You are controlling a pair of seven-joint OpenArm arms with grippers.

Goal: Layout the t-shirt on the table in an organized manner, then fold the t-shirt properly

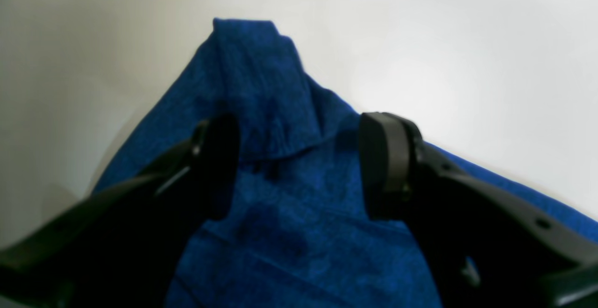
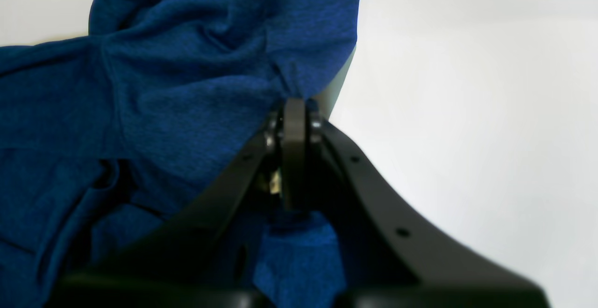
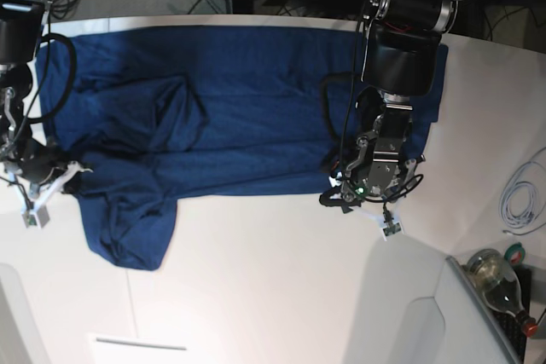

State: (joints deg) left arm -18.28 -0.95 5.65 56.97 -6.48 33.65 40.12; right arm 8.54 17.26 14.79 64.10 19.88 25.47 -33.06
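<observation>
The left gripper [image 1: 299,168] is partly open. Its two black fingers [image 1: 387,163] stand apart, one on each side of a strip of blue cloth, and they do not pinch it. Nothing is held there.

The right gripper [image 2: 293,111] is closed tight. Its fingers are pressed together on a bunch of the t-shirt [image 2: 187,88], and the cloth puckers right where they bite. Some blue cloth also shows below and behind the fingers.

In the view from above, the t-shirt [image 3: 230,108] lies spread wide over the far half of the white table [image 3: 281,279]. It is mostly flat, with wrinkles and a loose fold near the middle. One part hangs down toward the near side like a flap, close to the right gripper [image 3: 53,175]. The left gripper [image 3: 363,189] sits at the near edge of the shirt on the other side.

The near part of the table is bare white. Off the table at the corner stand a glass bottle [image 3: 496,277] and a coil of white cable [image 3: 522,198].
</observation>
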